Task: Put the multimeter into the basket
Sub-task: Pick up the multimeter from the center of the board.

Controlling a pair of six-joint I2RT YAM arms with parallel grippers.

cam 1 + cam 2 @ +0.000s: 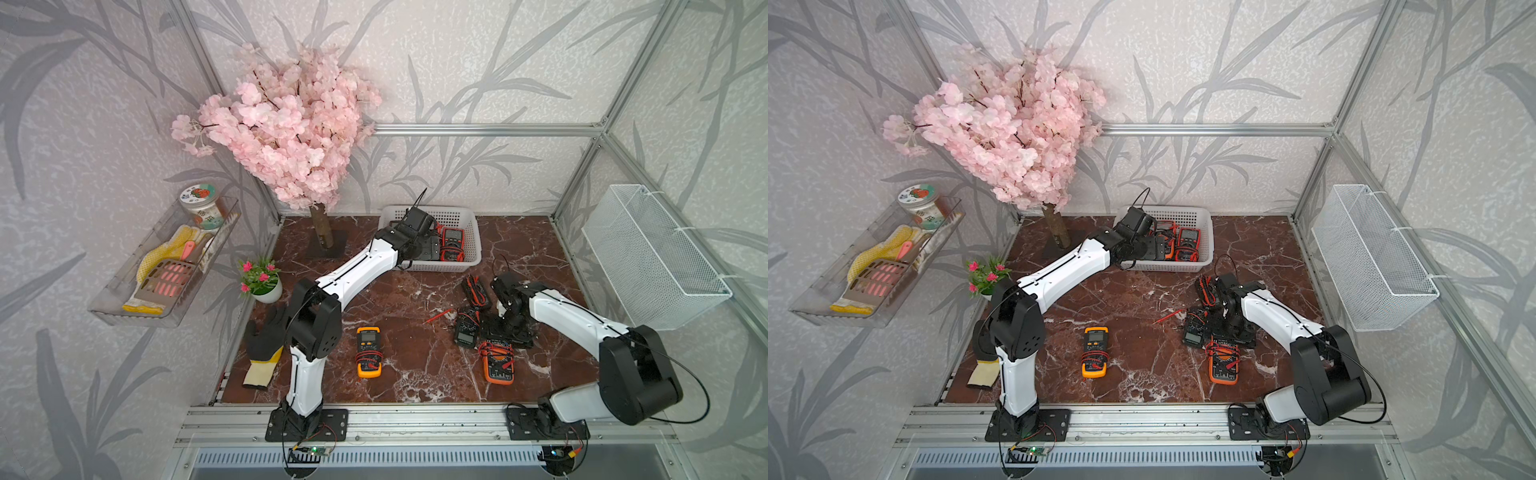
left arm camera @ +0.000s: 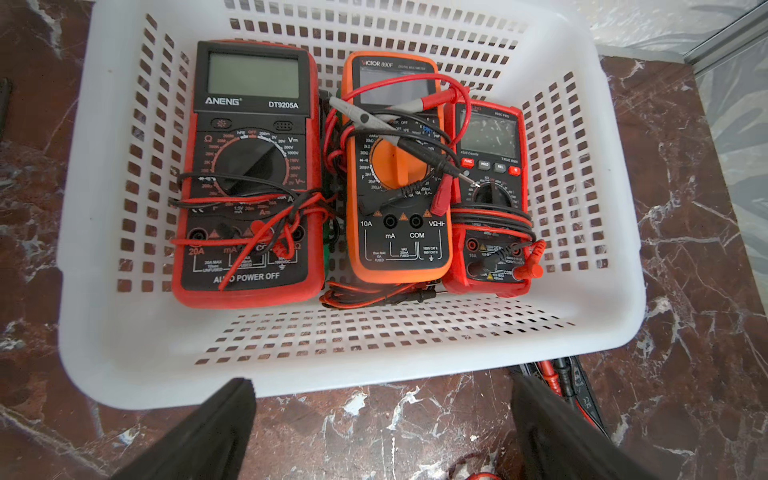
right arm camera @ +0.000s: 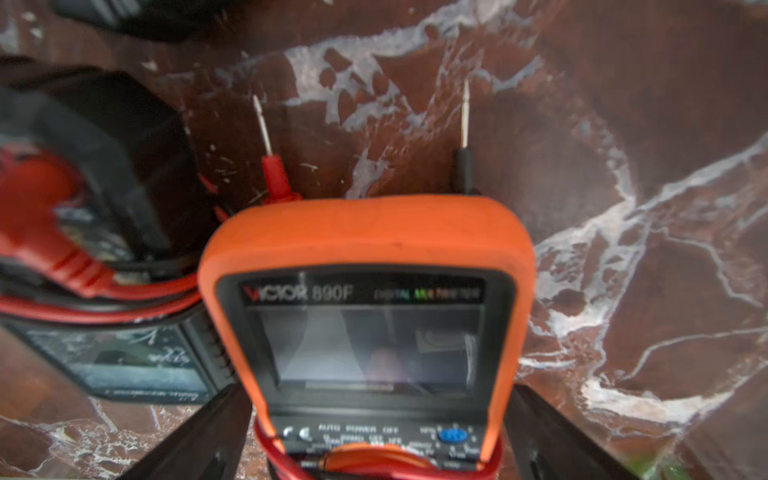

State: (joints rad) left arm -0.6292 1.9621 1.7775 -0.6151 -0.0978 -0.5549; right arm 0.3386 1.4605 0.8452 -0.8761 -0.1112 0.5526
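Bright, even light; soft shadows; right wrist view blurred, seemingly unfocused.

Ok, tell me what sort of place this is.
Probably a staged robot test cell, not a real workshop: an aluminium frame with wallpapered panels, a left arm and right arm bolted to a front rail, and an artificial cherry-blossom tree as decor.

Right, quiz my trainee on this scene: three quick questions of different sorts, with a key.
1. How many multimeters lie in the basket?
2. True or false: the left end effector is gripping a multimeter.
3. What colour is the multimeter between the fingers of the right end effector? A yellow, B orange, C green.
Key: 1 three; 2 false, it is open and empty; 3 B, the orange multimeter.
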